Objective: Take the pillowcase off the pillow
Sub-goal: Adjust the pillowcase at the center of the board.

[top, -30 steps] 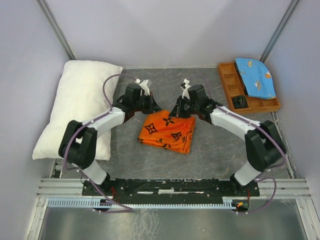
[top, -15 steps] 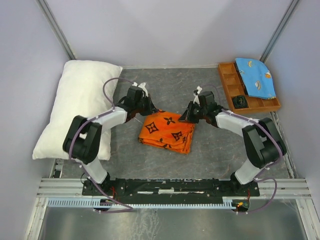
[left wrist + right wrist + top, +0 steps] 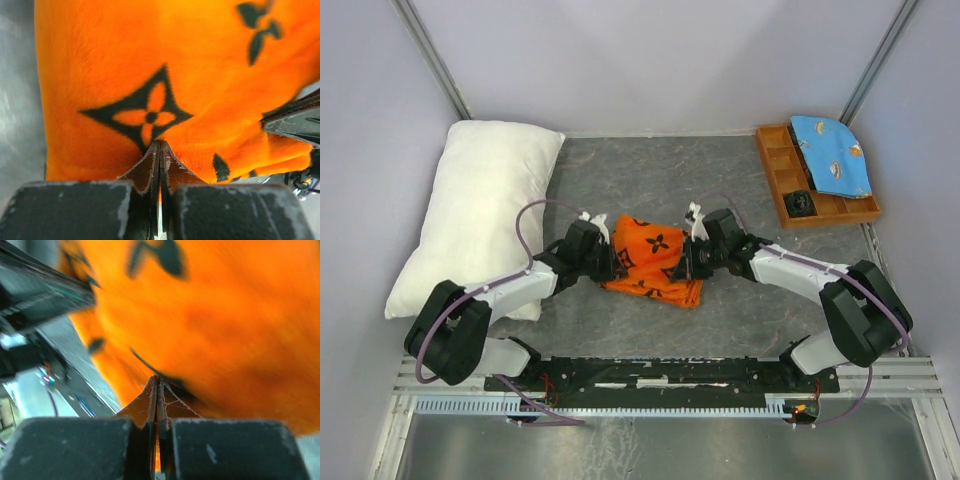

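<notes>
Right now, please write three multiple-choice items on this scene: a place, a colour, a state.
1. In the top view, where lies the pillow? A left; B middle; C right.
2. What colour is the cloth on the wooden tray? A red; B light blue; C green.
3. The left end effector is: A wide open; B shut over the pillowcase; C out of view.
Answers: 1 A, it fills the left side. 2 B, pale blue with prints. 3 B, wrist view shows jaws closed, empty, over orange fabric.

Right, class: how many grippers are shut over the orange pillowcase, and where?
2. The left gripper is shut, empty, over the left part of the pillowcase, as seen from above; the right gripper is shut, empty, over its right part. Neither is hidden.
</notes>
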`<act>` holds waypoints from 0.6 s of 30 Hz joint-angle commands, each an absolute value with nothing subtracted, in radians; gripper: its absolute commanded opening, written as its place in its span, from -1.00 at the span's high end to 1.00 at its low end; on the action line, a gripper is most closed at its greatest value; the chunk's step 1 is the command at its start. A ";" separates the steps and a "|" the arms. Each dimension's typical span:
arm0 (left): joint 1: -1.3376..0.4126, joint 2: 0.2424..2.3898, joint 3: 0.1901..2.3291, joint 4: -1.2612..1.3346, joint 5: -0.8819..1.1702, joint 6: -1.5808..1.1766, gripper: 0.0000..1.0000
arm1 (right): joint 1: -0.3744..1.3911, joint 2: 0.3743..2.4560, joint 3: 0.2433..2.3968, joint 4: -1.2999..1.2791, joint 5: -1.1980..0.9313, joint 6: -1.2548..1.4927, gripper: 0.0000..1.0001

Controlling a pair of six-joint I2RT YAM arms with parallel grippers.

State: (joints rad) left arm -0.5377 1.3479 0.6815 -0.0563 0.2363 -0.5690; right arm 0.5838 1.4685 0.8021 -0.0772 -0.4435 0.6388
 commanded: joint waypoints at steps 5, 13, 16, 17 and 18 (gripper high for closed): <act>-0.581 1.342 0.583 -0.009 0.190 -0.672 0.95 | 0.627 1.422 0.683 -0.259 -0.456 0.534 0.97; -0.583 1.324 0.759 -0.178 0.156 -0.586 0.95 | 0.625 1.373 0.888 -0.347 -0.411 0.529 0.91; -0.608 1.249 0.817 -0.261 0.182 -0.540 0.94 | 0.610 1.379 1.080 -0.388 -0.326 0.501 0.61; -0.653 1.220 0.833 -0.282 0.203 -0.494 0.94 | 0.602 1.399 1.143 -0.412 -0.279 0.487 0.56; -0.705 1.189 0.848 -0.308 0.194 -0.461 0.93 | 0.588 1.427 1.208 -0.437 -0.233 0.467 0.53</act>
State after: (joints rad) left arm -0.5968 1.3151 0.7567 -0.2047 0.1822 -0.5976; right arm 0.6209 1.4258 0.9607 -0.3908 -0.3859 0.5388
